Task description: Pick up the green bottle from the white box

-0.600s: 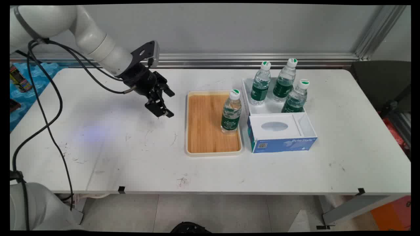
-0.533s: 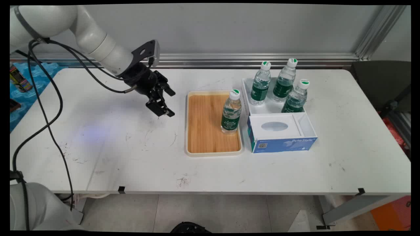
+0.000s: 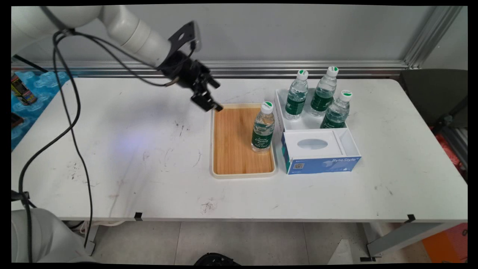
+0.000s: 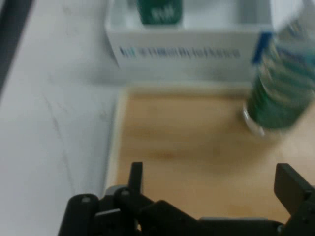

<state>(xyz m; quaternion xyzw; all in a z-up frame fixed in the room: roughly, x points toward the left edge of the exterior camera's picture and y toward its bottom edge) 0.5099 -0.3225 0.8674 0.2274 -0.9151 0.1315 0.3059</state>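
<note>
My gripper (image 3: 212, 98) hangs open and empty above the far left corner of a wooden tray (image 3: 233, 157). In the hand view the two fingers (image 4: 136, 177) stand wide apart over the tray (image 4: 187, 147). One water bottle (image 3: 263, 127) with a green label and white cap stands upright on the tray's right side, apart from the gripper; it shows blurred at the right of the hand view as the bottle (image 4: 280, 93).
A white box (image 3: 317, 123) right of the tray holds three more upright bottles (image 3: 322, 98) at its back. A blue and white tissue box (image 3: 320, 151) sits at its front. The box wall (image 4: 192, 49) shows beyond the tray in the hand view.
The arm has risen and swung right, carrying the gripper from over the bare table left of the tray to above the tray's far left corner. The fingers stay open.
</note>
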